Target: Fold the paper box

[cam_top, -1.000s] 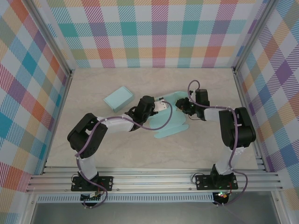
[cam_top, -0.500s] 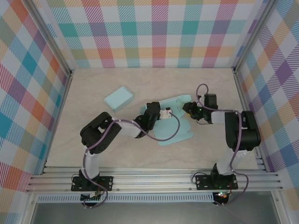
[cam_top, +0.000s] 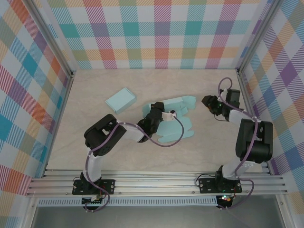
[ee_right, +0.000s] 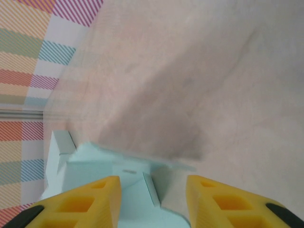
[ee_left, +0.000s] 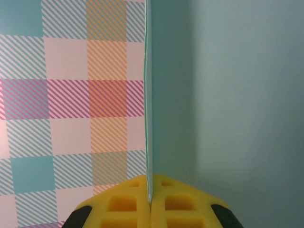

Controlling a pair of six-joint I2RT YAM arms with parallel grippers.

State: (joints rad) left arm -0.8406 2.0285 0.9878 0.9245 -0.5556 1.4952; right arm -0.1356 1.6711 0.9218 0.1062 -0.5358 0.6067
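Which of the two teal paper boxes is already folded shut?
The small box lying alone at back left; the unfolded sheet is pinched in the left claw.

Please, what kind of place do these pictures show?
Probably a robot test booth, not a home: plaid walls enclose a pale table, and aluminium rails at its near edge carry two arm bases.

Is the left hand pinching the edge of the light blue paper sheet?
Yes: the left hand has its yellow fingers shut on the thin edge of the paper box.
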